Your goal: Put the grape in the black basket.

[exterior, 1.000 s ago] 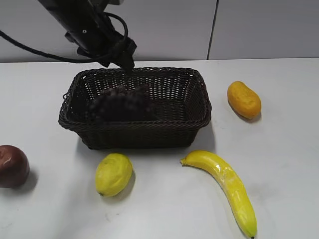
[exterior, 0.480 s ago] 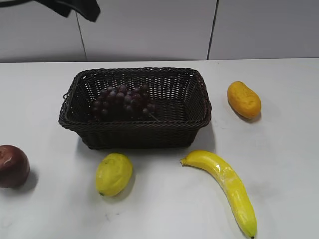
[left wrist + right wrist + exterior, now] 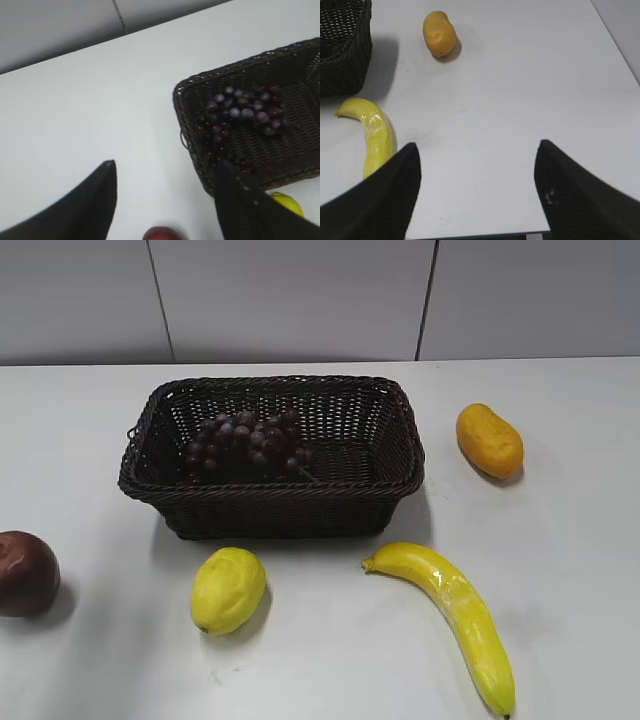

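Observation:
The grape (image 3: 248,443), a bunch of small dark purple-red grapes, lies inside the black basket (image 3: 402,468), in its left half. The left wrist view shows the bunch (image 3: 245,109) in the basket (image 3: 186,120) too. My left gripper (image 3: 164,169) is open and empty, high above the white table to the left of the basket. My right gripper (image 3: 476,148) is open and empty above bare table near the front right edge. Neither gripper shows in the exterior view.
A dark red apple (image 3: 24,572) sits at the left edge, and the left wrist view catches it (image 3: 162,233). A lemon (image 3: 228,589) and a banana (image 3: 455,610) lie in front of the basket. An orange-yellow mango (image 3: 489,440) lies to its right.
The left arm, above the basket's back left a second ago, has lifted out of the exterior view. The grape bunch has settled still in the basket.

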Controlling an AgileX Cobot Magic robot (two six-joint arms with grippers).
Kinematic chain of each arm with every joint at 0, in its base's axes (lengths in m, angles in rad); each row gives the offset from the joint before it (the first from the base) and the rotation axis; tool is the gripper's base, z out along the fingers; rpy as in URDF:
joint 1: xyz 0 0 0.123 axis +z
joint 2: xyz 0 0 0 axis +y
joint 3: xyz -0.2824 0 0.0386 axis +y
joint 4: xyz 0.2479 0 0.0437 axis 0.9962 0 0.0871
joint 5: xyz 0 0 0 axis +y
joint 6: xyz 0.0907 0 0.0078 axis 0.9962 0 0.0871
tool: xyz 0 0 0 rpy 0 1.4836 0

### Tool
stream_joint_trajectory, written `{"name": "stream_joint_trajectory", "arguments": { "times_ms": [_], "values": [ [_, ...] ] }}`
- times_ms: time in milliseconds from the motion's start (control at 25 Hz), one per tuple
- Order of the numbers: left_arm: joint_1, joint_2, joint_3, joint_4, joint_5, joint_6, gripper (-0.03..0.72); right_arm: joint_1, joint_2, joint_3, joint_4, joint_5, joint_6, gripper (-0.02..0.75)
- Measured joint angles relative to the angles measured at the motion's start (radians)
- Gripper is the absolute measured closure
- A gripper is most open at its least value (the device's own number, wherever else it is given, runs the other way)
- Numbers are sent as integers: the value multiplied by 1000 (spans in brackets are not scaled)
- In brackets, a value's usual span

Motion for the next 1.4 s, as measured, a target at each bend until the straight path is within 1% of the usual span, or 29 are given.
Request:
{"name": "stream_joint_trajectory", "arguments": {
  "times_ms": [120,280,440,560,680,800,960,1200,1400],
  "values": [
    [61,-59,39,8,1,-4,105,0,0,0,0,0,0,200],
    [143,-161,160,12,2,-5,115,0,0,0,0,0,0,200],
    [217,-282,341,17,2,-8,119,0,0,0,0,0,0,200],
    [253,-384,487,18,2,-30,122,0,0,0,0,0,0,200],
    [263,-495,636,10,-47,-43,122,0,0,0,0,0,0,200],
    [264,-614,758,-29,-102,-49,122,0,0,0,0,0,0,200],
    [264,-775,880,-63,-123,-50,132,0,0,0,0,0,0,200],
    [264,-1020,1019,-62,-96,-50,136,0,0,0,0,0,0,200],
    [264,-1148,1076,-61,-96,-30,136,0,0,0,0,0,0,200]
  ]
}}
